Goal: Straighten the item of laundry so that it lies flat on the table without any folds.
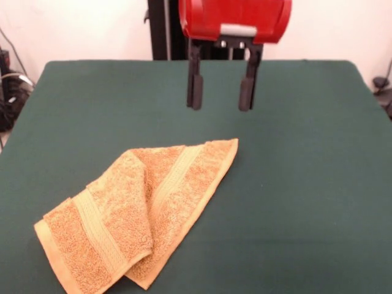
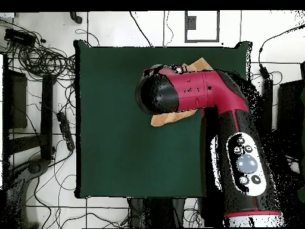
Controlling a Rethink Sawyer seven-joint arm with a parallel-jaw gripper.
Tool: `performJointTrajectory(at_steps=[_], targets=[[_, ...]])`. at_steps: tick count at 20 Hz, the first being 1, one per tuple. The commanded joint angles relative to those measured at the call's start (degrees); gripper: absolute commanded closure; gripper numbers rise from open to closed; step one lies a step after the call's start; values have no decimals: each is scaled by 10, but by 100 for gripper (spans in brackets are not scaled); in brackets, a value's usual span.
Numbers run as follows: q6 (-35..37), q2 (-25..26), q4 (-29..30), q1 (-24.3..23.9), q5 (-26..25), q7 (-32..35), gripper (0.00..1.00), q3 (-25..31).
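Observation:
The tan-orange terry towel (image 1: 141, 205) lies on the dark green table (image 1: 306, 184) at the front left in the front view. It is folded over on itself, with one flap lying across the rest and woven bands showing. My gripper (image 1: 220, 92) hangs open and empty above the table, behind the towel's far corner and clear of it. In the overhead view the arm (image 2: 190, 89) covers most of the towel (image 2: 170, 118); only bits of it show at the arm's edges, and the gripper is hidden.
The table edges (image 2: 77, 119) are ringed by a white floor with cables (image 2: 41, 59) and dark equipment. The arm's pedestal column (image 1: 160, 30) stands behind the table's far edge.

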Motion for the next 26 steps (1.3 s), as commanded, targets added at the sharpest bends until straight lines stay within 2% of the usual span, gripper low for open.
performJointTrajectory(at_steps=[1, 12, 21, 26], targets=[[-41, 83, 44, 24, -19, 60, 0, -14], [-70, 110, 34, 41, -12, 70, 0, -35], [-84, 127, 72, 62, 16, 110, 0, -53], [-66, 134, 79, 70, 32, 112, 0, -62]])
